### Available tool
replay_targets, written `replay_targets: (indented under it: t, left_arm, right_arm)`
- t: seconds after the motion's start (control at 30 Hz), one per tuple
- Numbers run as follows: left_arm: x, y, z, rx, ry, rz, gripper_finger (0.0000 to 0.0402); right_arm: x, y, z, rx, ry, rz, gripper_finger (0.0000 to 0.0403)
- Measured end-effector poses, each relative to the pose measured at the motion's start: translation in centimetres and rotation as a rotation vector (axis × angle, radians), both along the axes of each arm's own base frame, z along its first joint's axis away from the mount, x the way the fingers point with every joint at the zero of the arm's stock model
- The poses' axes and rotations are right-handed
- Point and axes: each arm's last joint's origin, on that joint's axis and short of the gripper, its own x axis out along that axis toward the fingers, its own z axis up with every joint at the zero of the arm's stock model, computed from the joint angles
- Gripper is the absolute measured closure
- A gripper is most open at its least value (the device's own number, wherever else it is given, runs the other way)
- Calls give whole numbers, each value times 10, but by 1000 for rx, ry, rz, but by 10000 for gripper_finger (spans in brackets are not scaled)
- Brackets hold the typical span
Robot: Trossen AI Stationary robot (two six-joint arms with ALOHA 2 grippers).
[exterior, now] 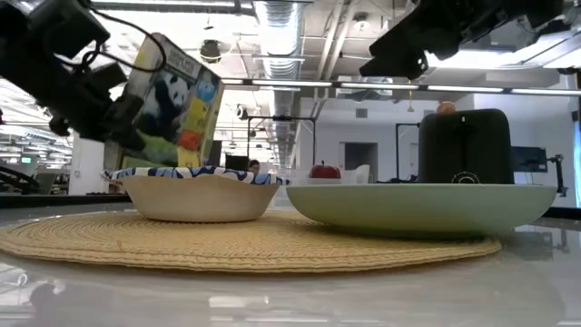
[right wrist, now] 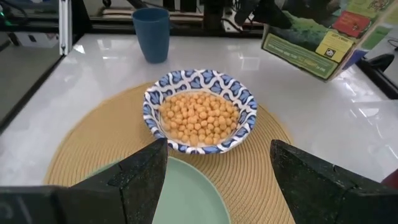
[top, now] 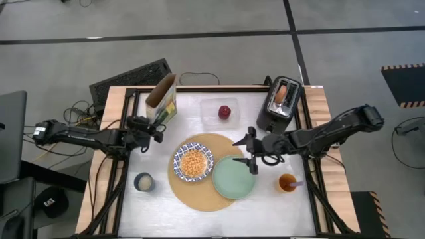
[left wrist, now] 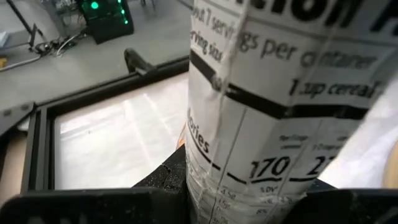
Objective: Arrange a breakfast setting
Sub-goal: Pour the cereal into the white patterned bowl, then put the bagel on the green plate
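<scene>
The colourful panda cereal box point(top: 163, 99) is tilted in my left gripper point(top: 158, 128) at the table's far left, and shows lifted in the low view point(exterior: 168, 95). The blue-and-white bowl point(top: 193, 162), full of cereal, and the pale green plate point(top: 234, 178) sit on the round tan mat point(top: 206, 192). My right gripper point(top: 245, 151) is open and empty above the plate's far edge; its fingers frame the bowl point(right wrist: 199, 112). The red apple point(top: 226, 111) lies in a clear container. The toast point(top: 282, 93) stands in the black toaster point(top: 280, 106). I cannot make out the spoon. My left gripper pinches the cereal box between its two fingers across its narrow side panel with the nutrition print point(left wrist: 249, 168), near the box's lower end. The fingers come level from the table's left. The box leans in the hold, open top up, and looks clear of the table.
A blue cup point(top: 145, 182) stands at the near left of the mat and an orange cup point(top: 287, 182) to the right of the plate. The toaster is close behind my right arm. A black frame point(top: 219, 87) rims the white tabletop.
</scene>
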Motion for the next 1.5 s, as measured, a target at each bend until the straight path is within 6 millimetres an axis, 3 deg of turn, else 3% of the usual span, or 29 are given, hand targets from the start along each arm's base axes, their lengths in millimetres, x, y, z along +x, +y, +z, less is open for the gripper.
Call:
replay_targets:
  t: [0.33,0.77,1.17,1.5]
  left_arm:
    - [-6,0,-19,-30,22,6,283]
    - [-5,-3,-20,-139,55,-92,135]
    - [-12,-7,3,-345,169,-132,142]
    - [-10,-14,3,-582,177,-273,143]
  right_arm:
    - [1,0,2,9,-27,0,92]
    - [1,0,2,10,-21,-1,92]
    - [0,2,2,6,-21,11,92]
    - [0,4,2,5,-20,19,92]
